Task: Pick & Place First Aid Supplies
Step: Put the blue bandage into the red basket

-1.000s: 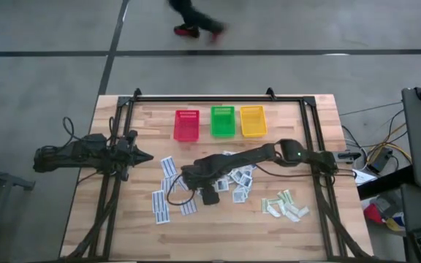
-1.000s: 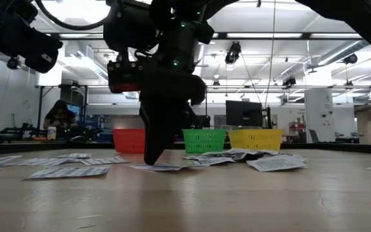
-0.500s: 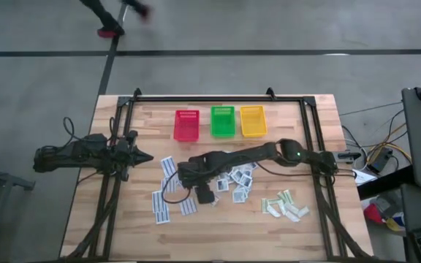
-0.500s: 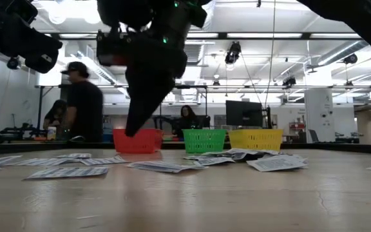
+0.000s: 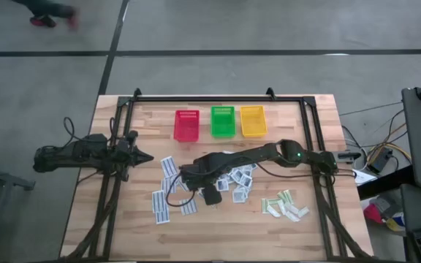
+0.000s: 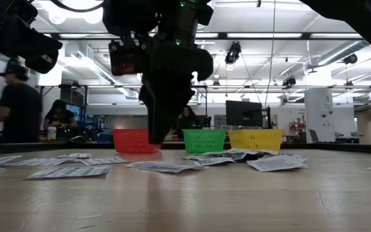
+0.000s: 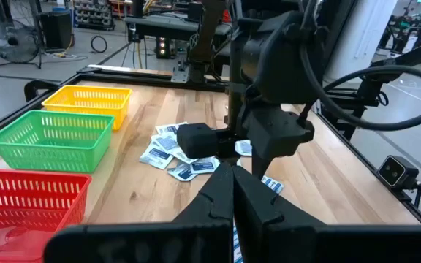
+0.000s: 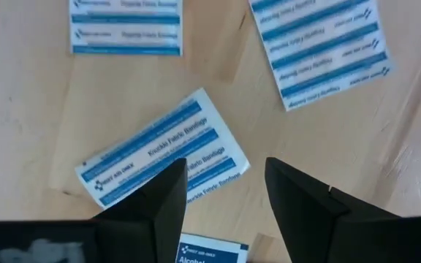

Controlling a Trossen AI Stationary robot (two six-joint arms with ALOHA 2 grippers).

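- Right gripper [image 8: 221, 193]: fingers spread, apparently empty, poised directly above an oblong white blue-striped packet [image 8: 163, 157] lying flat on the wooden table [image 5: 320, 146].
- Similar packets [image 5: 163, 204] lie nearby.
- Left gripper [image 5: 146, 156]: closed, at the table's left.

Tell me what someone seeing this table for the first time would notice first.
Probably the right gripper, open and empty, poised over a blue-striped packet at mid-table. Next, the red basket, green basket and yellow basket lined up along the far edge. The left gripper waits shut at the table's left.
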